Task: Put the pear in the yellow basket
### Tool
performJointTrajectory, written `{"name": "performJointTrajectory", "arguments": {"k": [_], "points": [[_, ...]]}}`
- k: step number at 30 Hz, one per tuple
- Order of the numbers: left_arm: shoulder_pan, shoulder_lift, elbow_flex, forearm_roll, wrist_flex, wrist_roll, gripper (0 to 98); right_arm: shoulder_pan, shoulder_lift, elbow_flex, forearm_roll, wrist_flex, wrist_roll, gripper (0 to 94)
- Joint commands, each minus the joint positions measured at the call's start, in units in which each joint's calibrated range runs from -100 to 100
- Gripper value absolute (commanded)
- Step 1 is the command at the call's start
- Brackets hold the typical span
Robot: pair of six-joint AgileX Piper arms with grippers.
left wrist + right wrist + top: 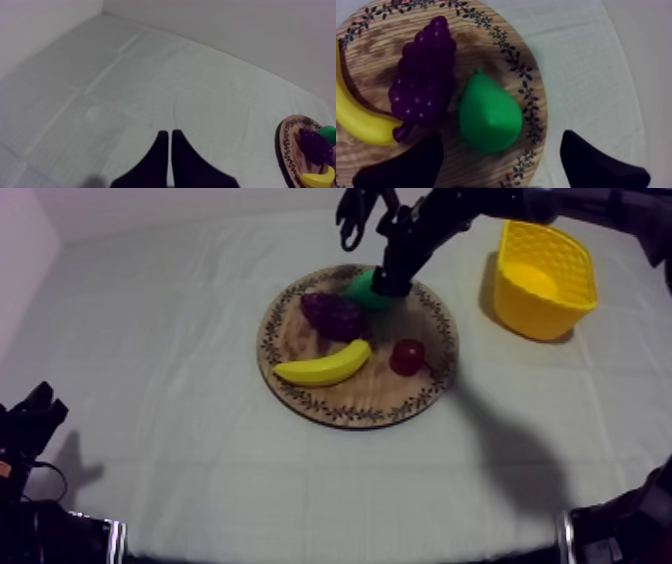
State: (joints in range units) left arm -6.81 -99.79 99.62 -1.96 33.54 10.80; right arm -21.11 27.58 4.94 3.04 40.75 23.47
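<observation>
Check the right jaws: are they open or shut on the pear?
Open. The right jaws stand wide apart either side of the pear, which lies ungripped on the board.

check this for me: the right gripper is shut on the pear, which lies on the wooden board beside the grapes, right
Not shut: the right wrist view shows the right gripper open, its fingers apart and clear of the pear, which lies on the wooden board beside the grapes.

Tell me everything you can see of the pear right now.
The pear is smooth, glossy green, plastic-looking and whole, with a short stub at its narrow end. It lies on its side on the board near the rim, tight beside the grapes. The right gripper hovers open astride it, not gripping.
</observation>
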Motion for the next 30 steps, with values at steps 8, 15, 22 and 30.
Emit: {"name": "performJointTrajectory", "arguments": {"k": [8, 15, 22, 30], "points": [[-0.03, -0.04, 0.04, -0.02, 0.01, 0.01, 0.1, -0.32, 7.32, -4.55, 2.07, -0.12, -1.66, 75.6], [-0.03, -0.04, 0.04, -0.02, 0.01, 0.02, 0.1, -2.01, 10.37, -5.27, 6.46, -1.4, -5.63, 61.1], [-0.03, -0.04, 0.04, -0.02, 0.01, 0.02, 0.1, -2.77, 11.46, -5.41, 8.63, -1.96, -8.75, 46.4], [-0.03, -0.04, 0.04, -0.02, 0.01, 0.02, 0.1, -1.45, 6.13, -2.84, 5.95, -1.46, -6.47, 41.2]]}}
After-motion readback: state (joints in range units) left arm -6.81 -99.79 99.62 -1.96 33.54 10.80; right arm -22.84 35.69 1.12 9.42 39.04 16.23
